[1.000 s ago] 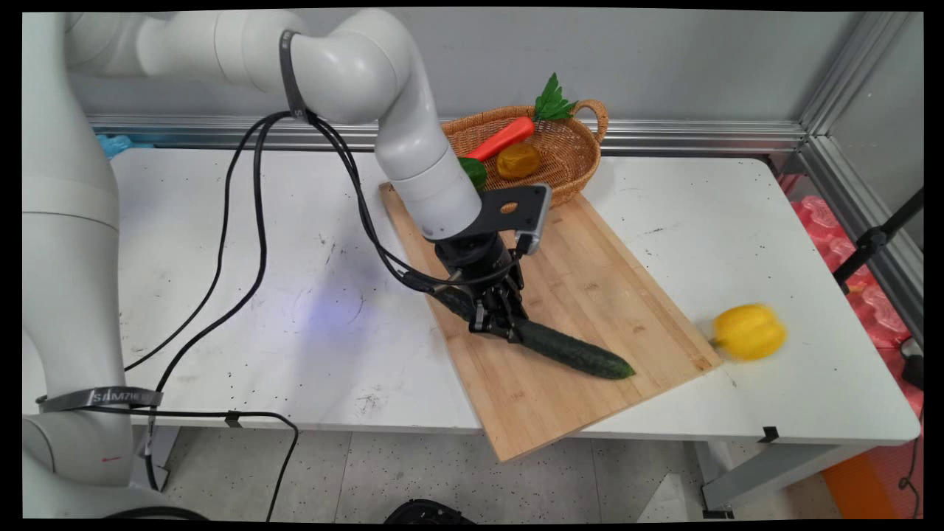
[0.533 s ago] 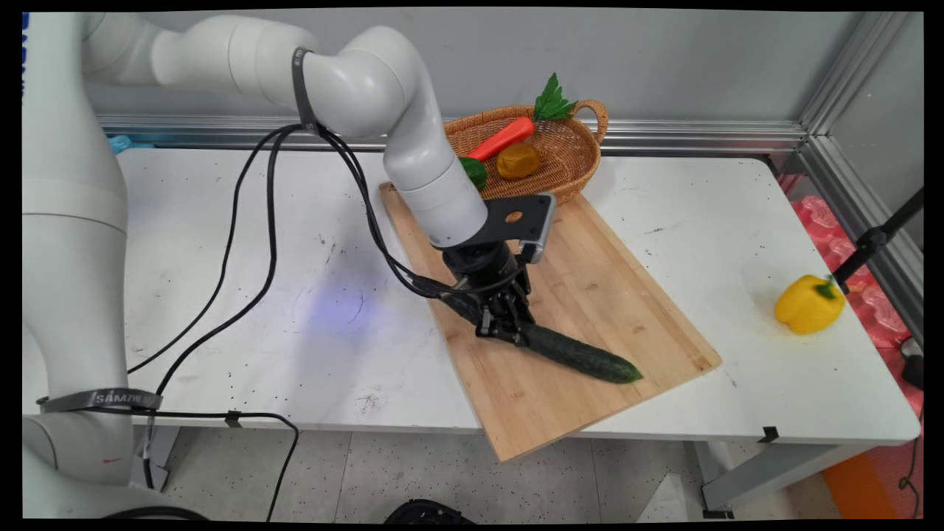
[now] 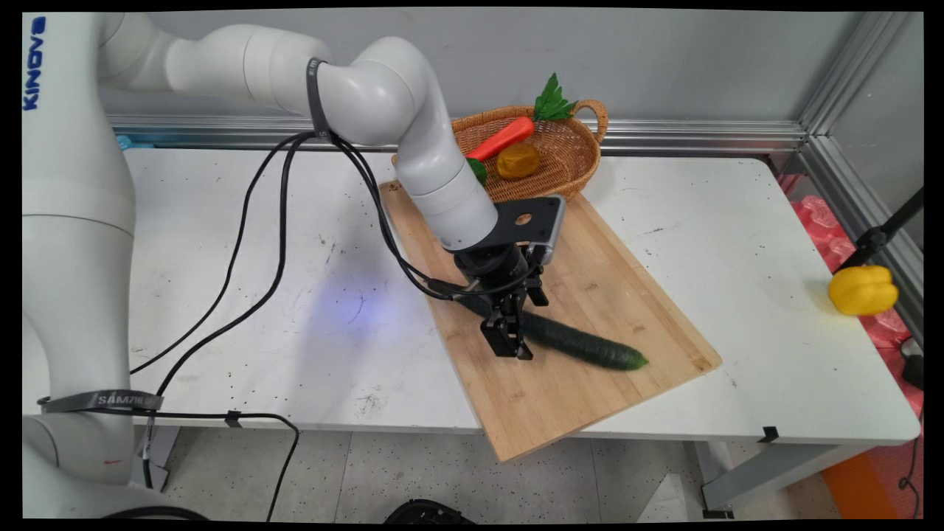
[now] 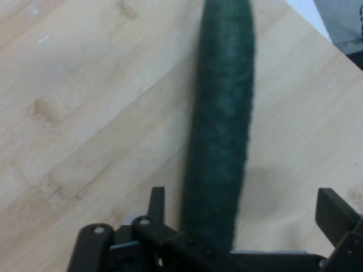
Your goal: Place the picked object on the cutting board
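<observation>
A dark green cucumber (image 3: 590,346) (image 4: 221,113) lies flat on the wooden cutting board (image 3: 612,280) (image 4: 85,85), its tip pointing toward the board's right corner. My gripper (image 3: 509,341) (image 4: 244,198) stands over the cucumber's middle. It is open: in the hand view the fingers stand apart on either side of the cucumber, with a gap of bare board between it and the right finger. The cucumber's left end shows to the left of the hand in the main view.
A yellow bell pepper (image 3: 861,290) sits at the table's far right edge. A wicker basket (image 3: 571,166) behind the board holds a carrot (image 3: 501,138), a brownish-yellow item (image 3: 518,160) and something green (image 3: 476,170). Black cables hang left of the board.
The gripper, shut on the cucumber a second ago, has opened; the cucumber has settled on the board. The yellow pepper has rolled rightward to the table's edge.
</observation>
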### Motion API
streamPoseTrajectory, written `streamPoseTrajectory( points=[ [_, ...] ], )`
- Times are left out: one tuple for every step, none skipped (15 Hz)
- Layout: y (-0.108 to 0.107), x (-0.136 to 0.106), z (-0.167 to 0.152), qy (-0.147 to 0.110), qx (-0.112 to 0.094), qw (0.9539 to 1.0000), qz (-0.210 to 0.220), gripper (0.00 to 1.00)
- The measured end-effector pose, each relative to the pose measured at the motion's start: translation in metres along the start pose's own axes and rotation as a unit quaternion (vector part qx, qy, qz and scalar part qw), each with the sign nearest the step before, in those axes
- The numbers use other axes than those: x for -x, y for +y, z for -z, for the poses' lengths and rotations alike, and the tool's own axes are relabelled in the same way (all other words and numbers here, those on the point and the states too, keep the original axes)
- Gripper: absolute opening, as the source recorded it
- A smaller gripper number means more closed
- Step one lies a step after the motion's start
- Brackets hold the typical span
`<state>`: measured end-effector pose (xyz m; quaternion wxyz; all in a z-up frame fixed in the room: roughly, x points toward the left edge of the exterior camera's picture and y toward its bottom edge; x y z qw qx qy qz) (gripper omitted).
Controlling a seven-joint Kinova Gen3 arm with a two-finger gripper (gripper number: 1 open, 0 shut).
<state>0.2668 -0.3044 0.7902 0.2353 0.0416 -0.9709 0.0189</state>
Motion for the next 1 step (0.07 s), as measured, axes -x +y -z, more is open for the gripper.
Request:
streamPoseTrajectory(
  points=[
    [-0.0002,-0.0002,0.0004,0.001,0.0,1.0,0.0,1.0]
  ],
)
